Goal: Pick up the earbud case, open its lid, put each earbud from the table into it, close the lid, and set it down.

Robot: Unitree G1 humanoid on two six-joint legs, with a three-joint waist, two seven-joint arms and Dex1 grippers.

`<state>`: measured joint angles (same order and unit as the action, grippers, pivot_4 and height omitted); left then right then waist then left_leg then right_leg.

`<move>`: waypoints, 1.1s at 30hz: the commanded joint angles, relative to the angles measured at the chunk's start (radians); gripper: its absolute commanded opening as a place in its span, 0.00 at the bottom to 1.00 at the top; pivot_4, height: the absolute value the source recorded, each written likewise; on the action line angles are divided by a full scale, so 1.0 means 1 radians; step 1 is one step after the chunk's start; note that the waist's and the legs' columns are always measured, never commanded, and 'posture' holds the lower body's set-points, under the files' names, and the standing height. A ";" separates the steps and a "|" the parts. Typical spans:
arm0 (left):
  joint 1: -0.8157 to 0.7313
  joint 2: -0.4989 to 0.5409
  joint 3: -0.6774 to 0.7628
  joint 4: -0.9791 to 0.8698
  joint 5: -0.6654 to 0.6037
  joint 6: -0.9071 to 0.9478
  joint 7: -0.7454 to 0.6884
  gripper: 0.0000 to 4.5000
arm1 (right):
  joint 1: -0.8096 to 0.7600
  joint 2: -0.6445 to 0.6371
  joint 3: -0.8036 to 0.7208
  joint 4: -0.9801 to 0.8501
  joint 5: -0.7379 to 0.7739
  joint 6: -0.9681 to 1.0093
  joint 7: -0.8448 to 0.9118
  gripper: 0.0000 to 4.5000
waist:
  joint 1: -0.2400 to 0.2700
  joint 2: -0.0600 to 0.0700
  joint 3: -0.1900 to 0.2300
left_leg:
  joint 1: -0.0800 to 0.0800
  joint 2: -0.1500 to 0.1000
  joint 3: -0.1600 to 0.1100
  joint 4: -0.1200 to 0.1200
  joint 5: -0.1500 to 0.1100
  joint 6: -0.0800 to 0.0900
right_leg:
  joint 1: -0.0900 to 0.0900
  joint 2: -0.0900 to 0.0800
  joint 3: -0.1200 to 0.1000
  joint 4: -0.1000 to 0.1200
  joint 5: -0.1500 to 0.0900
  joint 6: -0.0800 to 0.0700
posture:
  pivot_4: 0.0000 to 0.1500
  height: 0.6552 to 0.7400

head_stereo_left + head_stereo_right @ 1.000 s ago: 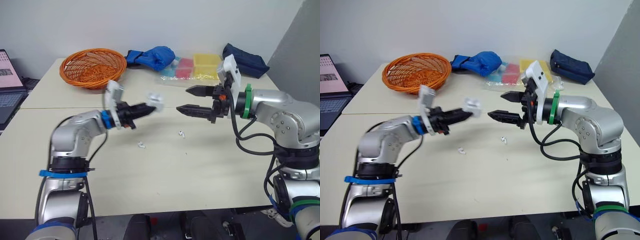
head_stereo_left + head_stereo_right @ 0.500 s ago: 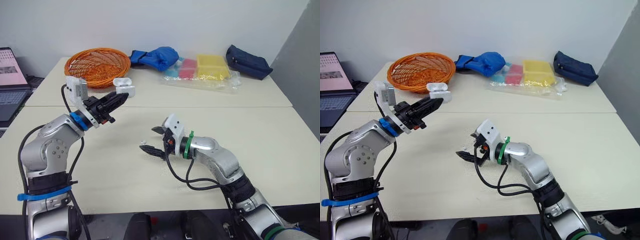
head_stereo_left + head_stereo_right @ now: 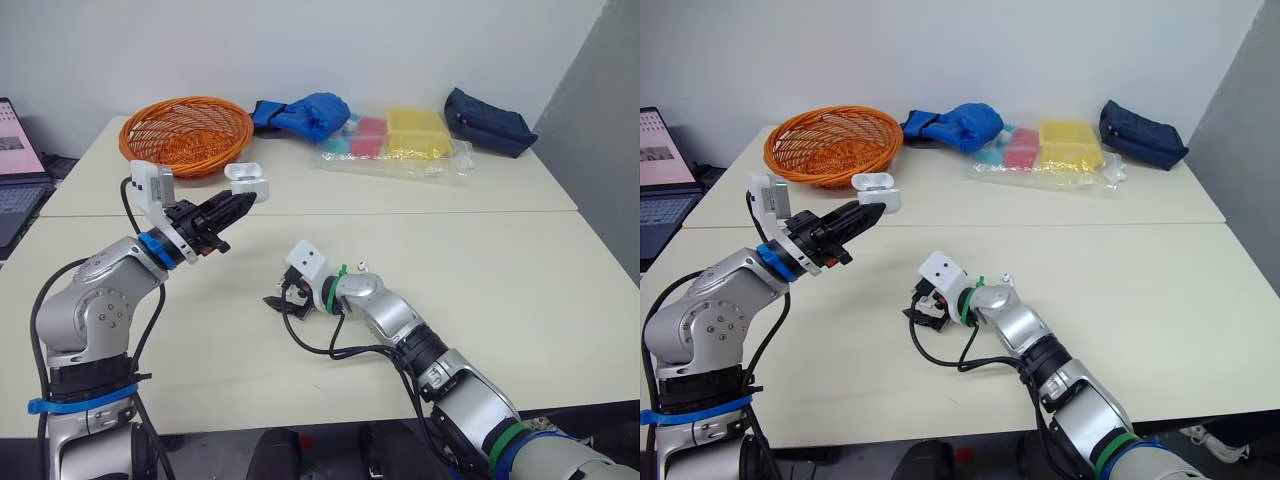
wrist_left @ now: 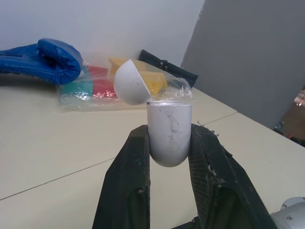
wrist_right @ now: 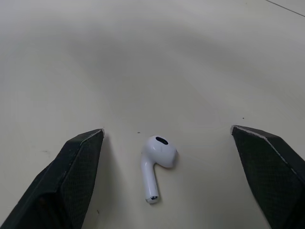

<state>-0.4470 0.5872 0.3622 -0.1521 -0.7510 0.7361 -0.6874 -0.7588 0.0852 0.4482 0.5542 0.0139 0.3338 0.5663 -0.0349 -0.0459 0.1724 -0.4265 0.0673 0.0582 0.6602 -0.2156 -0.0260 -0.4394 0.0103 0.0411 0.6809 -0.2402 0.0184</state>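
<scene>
The right gripper point(image 5: 167, 131) sits low over the surface point(image 3: 520, 290) near the centre of the left eye view, jaws spread wide and holding nothing. One earbud point(image 5: 158, 155) lies flat on the surface between the two fingers, touching neither and slightly nearer one finger than the other. Its rounded head faces away from the wrist and its stem runs back toward the wrist, so the long axis lies across the jaws' closing line. In the inspector's judgement, a straight closure would meet the earbud on its sides.

The second earbud point(image 3: 359, 266) rests on the surface just right of centre, apart from the jaws.

The left gripper point(image 3: 238, 203) is raised in the upper left of the frame, jaws pinching the body of the earbud case point(image 4: 169, 131). The case lid point(image 4: 129, 82) is swung open. The case is held well apart from the right gripper.
</scene>
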 commanded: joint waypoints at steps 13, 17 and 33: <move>-0.034 0.017 0.021 -0.001 -0.050 -0.018 0.022 0.16 | 0.067 -0.001 0.030 -0.065 -0.068 0.033 0.045 0.19 | 0.001 0.000 0.000 | 0.000 0.000 0.000 0.000 0.000 0.000 | 0.000 0.000 0.000 0.000 0.000 0.001 | 1.00 1.00; -0.036 0.014 0.013 0.007 -0.043 -0.024 0.014 0.16 | 0.098 -0.035 0.025 -0.105 -0.070 0.038 0.065 0.09 | 0.001 0.000 0.000 | 0.000 0.000 0.000 0.000 0.000 0.000 | 0.000 0.000 0.000 0.000 0.000 0.001 | 1.00 1.00; -0.048 -0.093 -0.066 0.029 -0.044 -0.080 0.001 0.16 | 0.132 -1.010 -0.341 -0.772 0.251 0.380 0.683 0.09 | 0.014 0.003 0.003 | -0.003 -0.003 -0.003 -0.002 0.000 0.000 | 0.000 -0.003 -0.002 -0.003 -0.003 -0.001 | 1.00 1.00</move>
<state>-0.4769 0.5002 0.2933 -0.0895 -0.7841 0.6850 -0.6830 -0.6549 -0.8952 0.1267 -0.1998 0.2539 0.7442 1.1848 -0.0212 -0.0429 0.1750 -0.4296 0.0642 0.0557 0.6571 -0.2156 -0.0256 -0.4401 0.0071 0.0394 0.6781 -0.2440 0.0157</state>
